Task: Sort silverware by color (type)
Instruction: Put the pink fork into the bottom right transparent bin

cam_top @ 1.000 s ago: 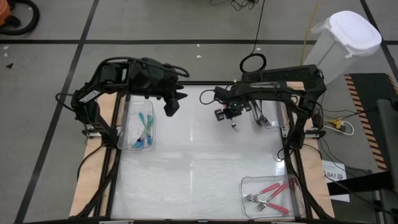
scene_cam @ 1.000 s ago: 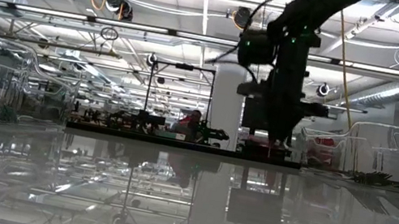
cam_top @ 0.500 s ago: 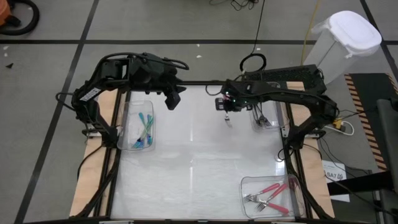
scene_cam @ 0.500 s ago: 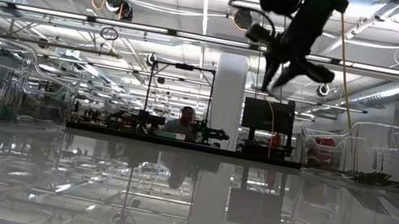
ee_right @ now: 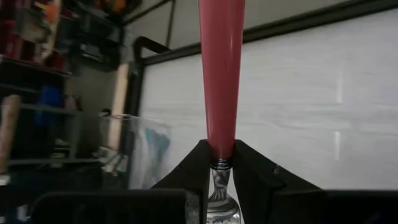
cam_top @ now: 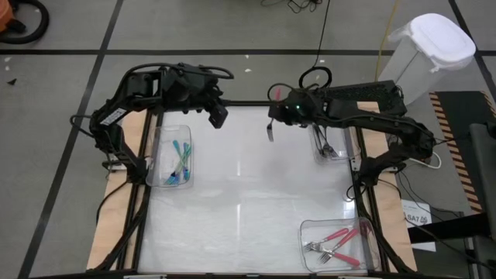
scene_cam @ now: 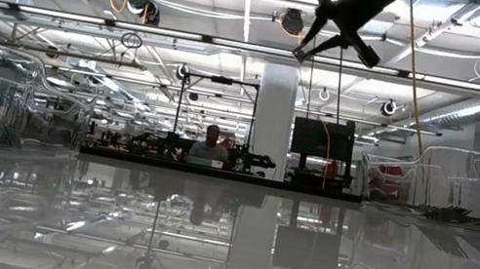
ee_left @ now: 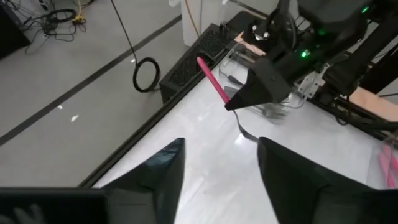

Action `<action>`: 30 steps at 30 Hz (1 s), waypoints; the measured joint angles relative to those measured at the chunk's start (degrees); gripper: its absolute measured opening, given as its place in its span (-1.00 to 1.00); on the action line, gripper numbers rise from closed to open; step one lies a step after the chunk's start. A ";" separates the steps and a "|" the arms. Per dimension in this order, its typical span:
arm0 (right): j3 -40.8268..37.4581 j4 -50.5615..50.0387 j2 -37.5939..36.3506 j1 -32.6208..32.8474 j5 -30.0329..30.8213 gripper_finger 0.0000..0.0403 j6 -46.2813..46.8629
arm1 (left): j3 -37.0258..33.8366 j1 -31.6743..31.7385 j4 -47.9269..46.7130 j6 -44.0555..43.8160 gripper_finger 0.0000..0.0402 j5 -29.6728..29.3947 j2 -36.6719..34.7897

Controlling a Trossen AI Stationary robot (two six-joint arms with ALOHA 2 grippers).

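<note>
1. The right gripper (cam_top: 273, 116) hangs high above the far part of the table (cam_top: 248, 209), its fingers pressed together on a pink-handled fork (ee_left: 212, 82), just where the handle meets the metal neck.
2. The fork is in the air and touches nothing; its pink handle points up and away from the table, its metal end downward.
3. The left gripper (cam_top: 219, 116) waits over the far left part of the table, near the bin of teal forks (cam_top: 177, 161). Its fingers (ee_left: 163, 169) are apart and hold nothing.
4. The other pink forks lie in the pink fork bin (cam_top: 337, 242) at the near right corner of the table, well apart from the held fork, so I think this one should go there.
5. To do it well, the arm should carry the fork high across the table, lower it inside the bin walls, and only then let go. The grip is narrow, so a slow swing seems safer.
</note>
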 joint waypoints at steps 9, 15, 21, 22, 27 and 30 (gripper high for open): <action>0.04 10.29 -0.42 0.00 0.16 -0.75 -0.64 | 0.00 -0.15 0.06 1.23 0.55 -3.06 4.28; 0.04 19.05 -0.44 0.00 0.12 -0.75 -3.58 | -0.02 -0.37 0.11 -1.62 0.59 -4.37 8.25; 0.04 29.38 -0.68 0.00 -0.02 -0.75 -8.04 | -0.05 -1.30 5.36 -2.74 0.59 -5.78 9.33; 0.04 30.54 -0.86 0.00 -0.02 -0.75 -8.66 | -0.01 -1.63 6.55 -2.70 0.59 -7.00 9.24; 0.04 36.00 -2.10 -0.17 0.22 -0.75 -13.45 | 0.00 -3.56 9.18 -0.30 0.59 -14.06 9.32; 0.04 39.30 -2.68 -0.22 0.98 -0.75 -17.59 | 0.00 -4.70 9.49 0.43 0.59 -16.20 9.30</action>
